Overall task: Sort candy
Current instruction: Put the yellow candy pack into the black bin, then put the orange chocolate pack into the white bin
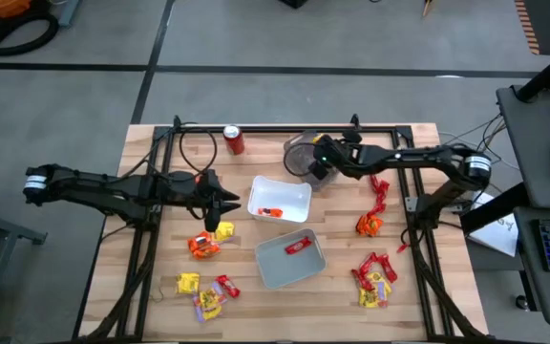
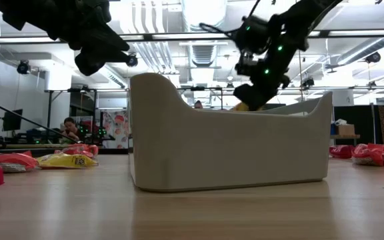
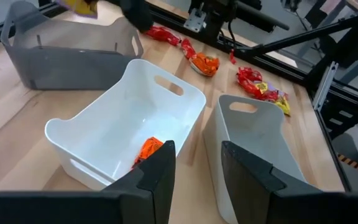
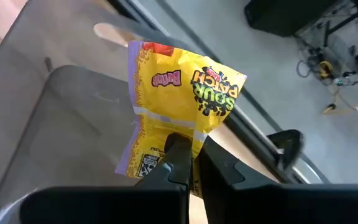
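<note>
Candy lies in loose heaps of orange, red and yellow packets on the table's left (image 1: pixel 205 245) and right (image 1: pixel 374 277). One orange sweet (image 3: pixel 148 149) lies in the white tray (image 1: pixel 294 194), and a red one (image 1: pixel 299 246) in the light grey tray (image 1: pixel 277 272). My left gripper (image 3: pixel 197 165) is open and empty, hovering beside the white tray's left end (image 1: pixel 229 203). My right gripper (image 4: pixel 194 149) is shut on a yellow packet (image 4: pixel 179 93) above the dark grey tray (image 1: pixel 299 153). The low view shows this packet (image 2: pixel 242 105) below the gripper. My right gripper pinches the yellow packet between its two fingers at one end (image 4: pixel 166 134), by the barcode. The rest of the packet stands out past the fingertips (image 4: pixel 178 144). It is lifted clear, over the dark grey tray (image 4: pixel 55 124).
A red soda can (image 1: pixel 234 140) stands at the table's far edge, left of the dark grey tray. Black frame rails (image 1: pixel 141 239) run along both sides of the table. More red and orange packets (image 1: pixel 374 203) lie under the right arm. A person (image 2: pixel 67 127) sits far behind.
</note>
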Controlling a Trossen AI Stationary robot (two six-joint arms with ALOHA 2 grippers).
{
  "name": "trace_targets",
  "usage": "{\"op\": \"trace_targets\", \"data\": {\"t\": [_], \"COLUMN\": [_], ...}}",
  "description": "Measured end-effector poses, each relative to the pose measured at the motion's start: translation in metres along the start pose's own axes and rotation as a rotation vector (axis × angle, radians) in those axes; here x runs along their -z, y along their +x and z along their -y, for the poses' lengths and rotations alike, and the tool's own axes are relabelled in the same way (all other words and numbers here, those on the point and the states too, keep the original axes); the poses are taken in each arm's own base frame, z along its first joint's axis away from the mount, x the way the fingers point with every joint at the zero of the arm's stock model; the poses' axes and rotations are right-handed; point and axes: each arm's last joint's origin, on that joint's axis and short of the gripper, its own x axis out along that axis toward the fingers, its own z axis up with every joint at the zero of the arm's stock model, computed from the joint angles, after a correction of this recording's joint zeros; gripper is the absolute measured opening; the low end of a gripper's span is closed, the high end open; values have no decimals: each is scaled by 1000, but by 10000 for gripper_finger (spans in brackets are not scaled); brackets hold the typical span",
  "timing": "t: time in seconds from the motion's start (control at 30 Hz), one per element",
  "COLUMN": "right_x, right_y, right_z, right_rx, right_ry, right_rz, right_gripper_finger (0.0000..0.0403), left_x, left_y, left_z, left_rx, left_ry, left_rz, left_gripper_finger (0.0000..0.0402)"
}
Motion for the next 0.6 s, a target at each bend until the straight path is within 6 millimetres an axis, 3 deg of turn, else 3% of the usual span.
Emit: {"op": "trace_targets", "data": {"t": [0.23,0.6], "right_x": [-5,-19], "right_y": [18,18], "right_z": [-9,-14], "right_rx": [-25,-148], "right_ry": [-36,-18], "right_rz": [-51,-60], "right_gripper_finger": [27,167], "left_x": [0,1], "left_y": [0,0], "left_z": [0,-2], "left_rx": [-13,-43], "left_ry": [0,15], "left_rz": [6,12], "left_gripper_finger": [115,115]}}
